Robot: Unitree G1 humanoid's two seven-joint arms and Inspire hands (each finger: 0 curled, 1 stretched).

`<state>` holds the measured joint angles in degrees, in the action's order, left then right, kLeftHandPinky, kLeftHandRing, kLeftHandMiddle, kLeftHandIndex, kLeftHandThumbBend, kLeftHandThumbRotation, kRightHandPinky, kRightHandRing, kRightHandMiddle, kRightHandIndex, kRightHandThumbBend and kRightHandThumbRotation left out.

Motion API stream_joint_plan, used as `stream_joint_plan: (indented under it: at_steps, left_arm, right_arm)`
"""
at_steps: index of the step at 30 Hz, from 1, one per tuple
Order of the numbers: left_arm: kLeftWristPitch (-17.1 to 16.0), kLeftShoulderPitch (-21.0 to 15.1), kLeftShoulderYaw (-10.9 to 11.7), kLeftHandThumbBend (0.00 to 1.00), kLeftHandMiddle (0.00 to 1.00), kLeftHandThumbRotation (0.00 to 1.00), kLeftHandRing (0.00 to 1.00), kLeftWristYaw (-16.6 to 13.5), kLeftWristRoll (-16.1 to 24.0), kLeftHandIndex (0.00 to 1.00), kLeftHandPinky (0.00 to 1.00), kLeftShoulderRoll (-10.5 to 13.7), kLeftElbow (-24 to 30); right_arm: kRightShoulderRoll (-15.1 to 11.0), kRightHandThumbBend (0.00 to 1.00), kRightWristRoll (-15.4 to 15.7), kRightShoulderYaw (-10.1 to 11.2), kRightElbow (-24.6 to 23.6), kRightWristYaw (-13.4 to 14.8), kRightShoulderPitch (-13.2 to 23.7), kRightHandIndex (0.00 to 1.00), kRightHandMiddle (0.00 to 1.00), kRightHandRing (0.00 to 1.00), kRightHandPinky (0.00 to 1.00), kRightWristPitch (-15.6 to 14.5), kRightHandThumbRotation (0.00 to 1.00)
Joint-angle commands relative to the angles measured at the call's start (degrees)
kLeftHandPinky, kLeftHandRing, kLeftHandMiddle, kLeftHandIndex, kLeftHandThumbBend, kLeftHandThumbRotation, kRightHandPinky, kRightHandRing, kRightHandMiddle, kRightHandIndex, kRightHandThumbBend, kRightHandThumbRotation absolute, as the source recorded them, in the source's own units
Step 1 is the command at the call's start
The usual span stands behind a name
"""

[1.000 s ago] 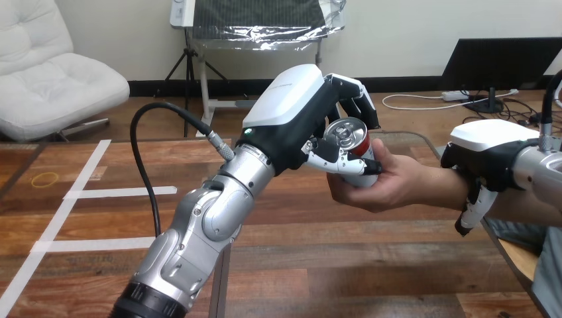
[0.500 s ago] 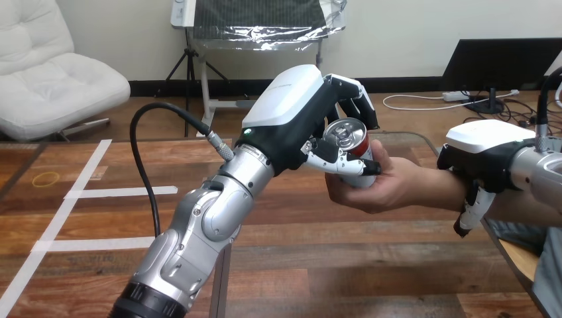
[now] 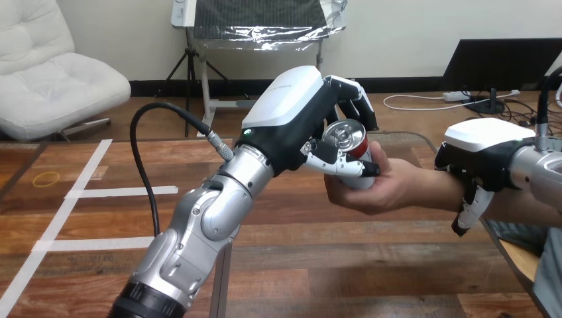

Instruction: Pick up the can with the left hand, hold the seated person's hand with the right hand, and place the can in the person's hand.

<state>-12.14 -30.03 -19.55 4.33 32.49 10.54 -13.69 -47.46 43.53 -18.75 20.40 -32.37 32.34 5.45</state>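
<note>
A red can [image 3: 352, 143] with a silver top sits between the curled fingers and thumb of my left hand [image 3: 291, 112], raised above the table. The can's lower end rests in the person's hand [image 3: 388, 189], which lies palm up under it with its fingers cupped round the can's base. My right hand [image 3: 487, 142] lies over the person's wrist at the view's right. Its thumb hangs down on the near side of that wrist.
The wooden table [image 3: 318, 265] carries white tape lines [image 3: 66, 205] at its left and a yellow rubber band [image 3: 45, 179] near the far left. Its right edge runs under the person's forearm.
My right hand and the person's hand have barely moved. The can stays held by my left hand in the person's palm.
</note>
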Motion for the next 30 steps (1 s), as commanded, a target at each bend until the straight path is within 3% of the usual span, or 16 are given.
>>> stream_joint_plan:
  at_steps: [1, 14, 17, 30]
  left_arm:
    - [0.5, -4.7, -0.7, 0.61, 0.49, 0.00, 0.42, 2.4, 0.2, 0.52, 0.35, 0.5, 0.3]
    - [-1.2, -5.2, -1.0, 0.71, 0.64, 0.01, 0.59, 3.5, 1.8, 0.67, 0.49, 2.9, -0.5]
    - [-1.3, -5.0, -0.9, 0.71, 0.67, 0.02, 0.61, 4.0, 2.0, 0.69, 0.51, 3.5, -0.1]
    - [0.4, -3.3, 1.3, 0.68, 0.73, 0.12, 0.68, 7.4, 1.0, 0.75, 0.57, 5.5, 3.7]
  right_arm:
    - [-0.8, 0.76, -1.3, 3.4, -3.8, 2.0, 5.4, 0.60, 0.57, 0.48, 0.39, 0.2, 0.00]
    - [-2.2, 0.77, -2.0, 4.5, -4.7, 2.0, 3.6, 0.73, 0.74, 0.70, 0.60, 1.7, 0.03]
    - [-2.4, 0.76, -1.9, 4.9, -5.9, 0.8, 3.0, 0.75, 0.77, 0.72, 0.63, 0.3, 0.05]
    - [-4.3, 0.77, -5.4, 8.6, -11.8, 0.1, -1.7, 0.79, 0.77, 0.73, 0.65, -0.4, 0.04]
